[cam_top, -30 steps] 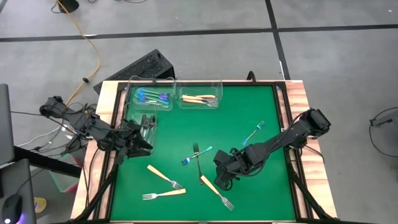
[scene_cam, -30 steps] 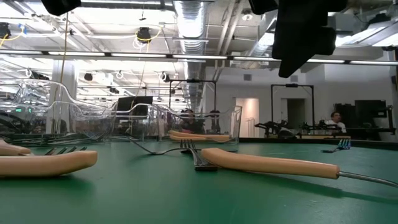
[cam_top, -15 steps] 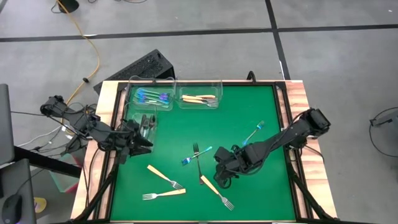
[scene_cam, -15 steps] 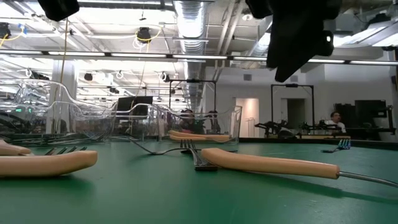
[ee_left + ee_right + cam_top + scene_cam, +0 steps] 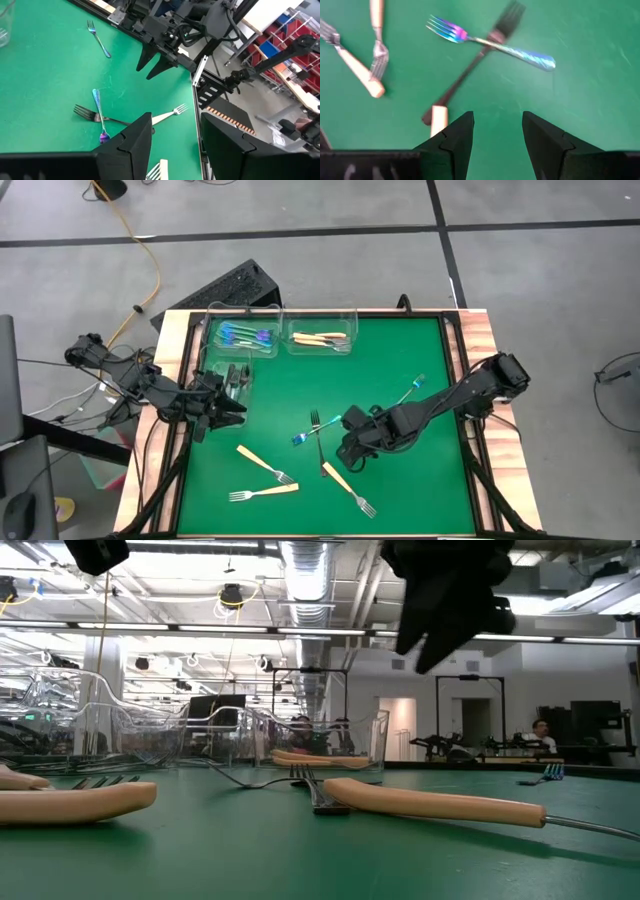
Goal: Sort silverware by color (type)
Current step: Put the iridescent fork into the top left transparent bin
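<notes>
Loose silverware lies on the green mat. A blue-iridescent fork (image 5: 318,430) lies crossed over a dark fork (image 5: 319,442) mid-table, shown closer in the right wrist view as blue fork (image 5: 490,42) and dark fork (image 5: 470,70). Three tan-handled forks (image 5: 265,463) (image 5: 262,492) (image 5: 348,488) lie nearer, and another blue fork (image 5: 408,393) lies to the right. My right gripper (image 5: 347,460) (image 5: 497,130) hovers open just right of the crossed pair. At the left, my left gripper (image 5: 232,415) (image 5: 172,142) stands open and holds nothing, next to the dark-fork bin (image 5: 235,380).
Three clear bins stand at the far left: one with blue forks (image 5: 245,335), one with tan forks (image 5: 322,338), one with dark forks. Wooden rails (image 5: 480,340) edge the mat. The mat's right and near-right parts hold little.
My right gripper has moved toward the table's far side, closer to the crossed blue and dark forks, and has rolled a little; its fingers stay open. No fork has moved.
</notes>
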